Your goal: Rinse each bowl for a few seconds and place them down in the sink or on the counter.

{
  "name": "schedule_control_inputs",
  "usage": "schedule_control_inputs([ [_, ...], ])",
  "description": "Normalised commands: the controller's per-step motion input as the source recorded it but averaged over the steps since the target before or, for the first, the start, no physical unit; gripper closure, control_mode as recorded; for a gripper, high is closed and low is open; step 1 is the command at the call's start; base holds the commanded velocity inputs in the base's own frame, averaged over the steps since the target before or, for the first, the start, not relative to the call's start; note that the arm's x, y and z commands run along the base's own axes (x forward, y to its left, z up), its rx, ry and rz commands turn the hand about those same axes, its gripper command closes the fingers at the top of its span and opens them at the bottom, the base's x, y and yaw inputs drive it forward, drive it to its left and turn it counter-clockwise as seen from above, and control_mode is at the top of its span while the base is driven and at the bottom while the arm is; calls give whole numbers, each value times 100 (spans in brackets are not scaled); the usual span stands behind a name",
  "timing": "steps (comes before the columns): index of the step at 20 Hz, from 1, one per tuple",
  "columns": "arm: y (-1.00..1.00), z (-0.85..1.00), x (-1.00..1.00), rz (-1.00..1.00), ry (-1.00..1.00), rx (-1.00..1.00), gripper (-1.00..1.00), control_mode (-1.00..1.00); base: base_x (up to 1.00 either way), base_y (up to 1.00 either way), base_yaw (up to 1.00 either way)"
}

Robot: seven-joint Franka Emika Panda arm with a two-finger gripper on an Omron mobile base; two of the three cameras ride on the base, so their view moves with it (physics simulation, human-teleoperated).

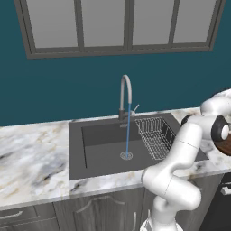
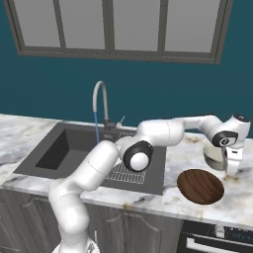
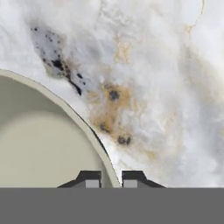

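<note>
The pale cream-green bowl (image 3: 43, 140) stands on the marble counter (image 3: 153, 87) right of the sink (image 1: 103, 135). My gripper (image 3: 111, 180) reaches down onto its edge, one fingertip inside and one outside, jaws drawn close on the rim. From the right base, the gripper (image 2: 230, 168) hangs at the right side of the cream bowl (image 2: 213, 157). The dark reddish-brown bowl (image 2: 200, 186) sits on the counter just in front of it, and its edge (image 1: 225, 146) shows behind my arm. Neither bowl is lifted.
Water runs from the curved chrome faucet (image 1: 126, 90) in a thin stream (image 1: 128, 131) down to the drain (image 1: 127, 155). A wire rack (image 1: 155, 135) fills the sink's right end. An oven front (image 2: 217, 237) lies below the counter at the right.
</note>
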Motion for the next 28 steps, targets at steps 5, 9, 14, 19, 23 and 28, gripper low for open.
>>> schedule_control_inputs([
  [5,46,54,-12,1,0,-1,100,-100,0,0,0],
  [9,79,22,-35,4,-6,-3,100,-100,0,0,0],
  [14,87,4,-49,2,-17,-4,100,-100,0,0,0],
  [19,79,-6,-58,3,-32,-18,100,-100,0,0,0],
  [23,68,31,-39,2,-28,-25,100,-100,0,0,0],
  [28,48,53,-27,-1,1,-22,100,-100,0,0,0],
])
